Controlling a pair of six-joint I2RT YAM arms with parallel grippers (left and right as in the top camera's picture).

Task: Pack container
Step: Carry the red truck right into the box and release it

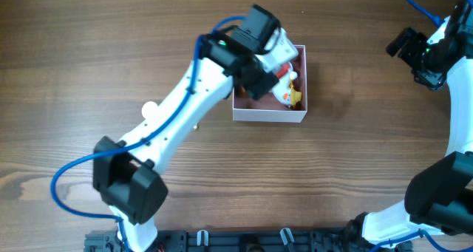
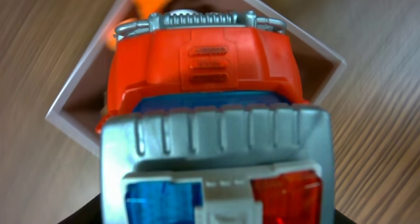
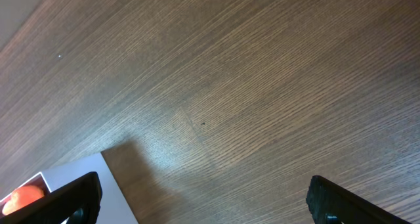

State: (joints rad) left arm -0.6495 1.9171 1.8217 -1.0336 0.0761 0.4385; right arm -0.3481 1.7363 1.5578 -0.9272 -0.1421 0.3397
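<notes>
Left wrist view first, since it sits closest: a chunky red-orange and silver plastic toy truck (image 2: 207, 73) fills the lens, with clear blue and red lights at its near end. The left gripper (image 1: 271, 64) looks clenched on it (the fingers are mostly hidden behind the toy, so that is my reading). Just beyond and below lies the square, shallow white cardboard box with a dusty-pink inside (image 1: 270, 117), on the brown wood-grain table (image 3: 262, 86). A small white, yellow and orange toy (image 1: 290, 92) lies in its right half. From where I stand, the step is lowering the truck in. To do it well, hold the truck level, aim for the free pink floor beside the small toy, descend until it rests, and only then let go. Farther off, the right gripper (image 3: 207, 201) hangs spread wide and empty, well apart to the box's right.
</notes>
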